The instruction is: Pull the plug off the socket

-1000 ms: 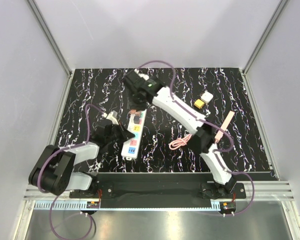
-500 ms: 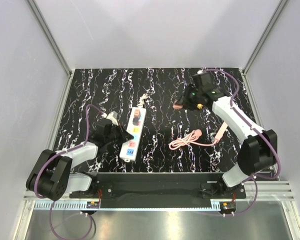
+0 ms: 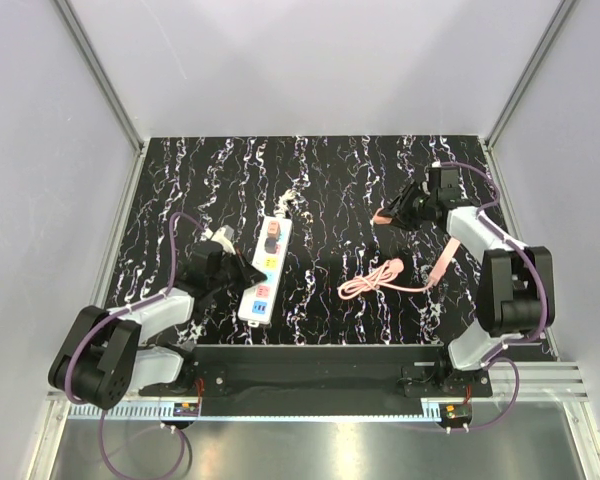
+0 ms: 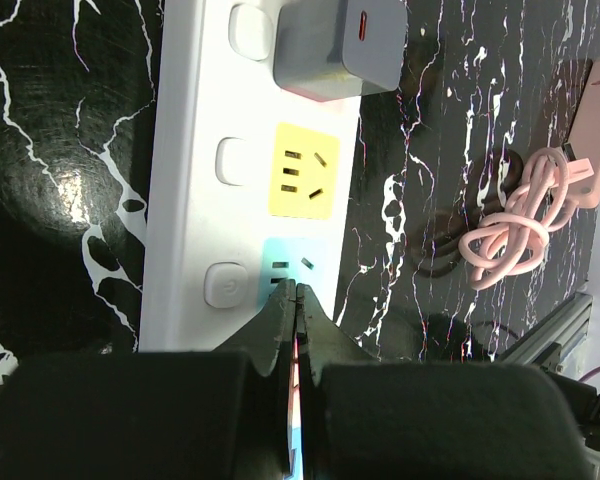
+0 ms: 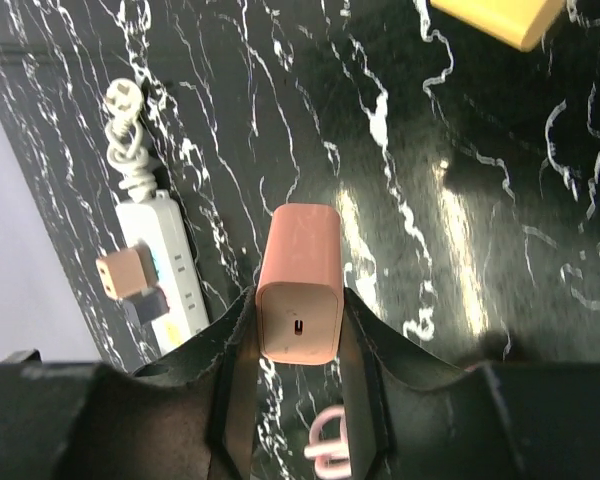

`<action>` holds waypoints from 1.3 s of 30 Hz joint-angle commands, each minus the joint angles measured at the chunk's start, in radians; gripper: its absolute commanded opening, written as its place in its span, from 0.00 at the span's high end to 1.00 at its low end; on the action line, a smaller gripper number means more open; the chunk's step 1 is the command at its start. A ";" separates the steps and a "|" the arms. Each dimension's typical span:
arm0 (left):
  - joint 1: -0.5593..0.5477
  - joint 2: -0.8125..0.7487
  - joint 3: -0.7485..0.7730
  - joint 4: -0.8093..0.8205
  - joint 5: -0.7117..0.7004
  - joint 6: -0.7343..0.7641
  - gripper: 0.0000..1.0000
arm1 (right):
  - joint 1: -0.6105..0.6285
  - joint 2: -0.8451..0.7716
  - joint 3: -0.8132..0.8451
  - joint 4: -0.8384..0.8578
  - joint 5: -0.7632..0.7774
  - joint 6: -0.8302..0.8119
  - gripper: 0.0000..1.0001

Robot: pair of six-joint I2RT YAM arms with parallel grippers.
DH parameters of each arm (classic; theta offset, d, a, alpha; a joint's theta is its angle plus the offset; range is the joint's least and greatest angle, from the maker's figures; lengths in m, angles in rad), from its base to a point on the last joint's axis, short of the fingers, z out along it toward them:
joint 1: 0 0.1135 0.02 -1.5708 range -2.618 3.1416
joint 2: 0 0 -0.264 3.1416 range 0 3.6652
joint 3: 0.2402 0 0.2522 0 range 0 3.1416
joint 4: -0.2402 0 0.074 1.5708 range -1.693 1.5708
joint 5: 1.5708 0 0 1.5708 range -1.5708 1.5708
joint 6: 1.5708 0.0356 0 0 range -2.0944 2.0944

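The right tool (image 5: 298, 310) clamps the pink plug (image 5: 300, 250) at the overhead view's upper right. The socket (image 3: 264, 266) lies left of centre, pinned by the closed left tool (image 4: 296, 300). The pull looks done; next, set the plug on the counter (image 3: 320, 180).

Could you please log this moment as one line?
left end effector: shut, tips at power strip | right end effector: shut on pink plug, away from strip | stage: plug off
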 commanded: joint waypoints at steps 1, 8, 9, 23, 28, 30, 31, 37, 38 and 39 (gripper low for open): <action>-0.009 0.046 -0.041 -0.158 -0.013 0.025 1.00 | -0.005 0.051 -0.008 0.171 -0.078 0.030 1.00; -0.010 0.046 -0.070 -0.113 0.010 -0.009 1.00 | -0.011 0.150 -0.040 0.341 -0.066 0.090 1.00; -0.010 0.039 -0.072 -0.116 0.010 -0.006 1.00 | -0.010 0.155 -0.048 0.360 -0.070 0.101 1.00; -0.010 0.032 -0.081 -0.118 0.004 0.003 1.00 | -0.010 0.232 -0.126 0.520 -0.026 0.194 1.00; -0.010 0.031 -0.081 -0.118 0.009 0.005 1.00 | -0.010 0.244 -0.136 0.520 -0.009 0.205 0.95; -0.010 0.028 -0.083 -0.116 0.009 0.007 1.00 | -0.013 0.246 -0.143 0.518 0.000 0.202 0.92; -0.010 0.028 -0.081 -0.119 0.009 0.008 1.00 | -0.013 0.249 -0.145 0.516 0.003 0.203 0.89; -0.010 0.028 -0.083 -0.118 0.004 0.011 1.00 | -0.014 0.276 -0.140 0.509 0.006 0.213 0.73; -0.010 0.031 -0.084 -0.116 0.004 0.013 1.00 | -0.013 0.279 -0.136 0.509 0.005 0.216 0.72; -0.010 0.034 -0.084 -0.115 0.006 0.013 1.00 | -0.014 0.284 -0.131 0.507 0.005 0.222 0.71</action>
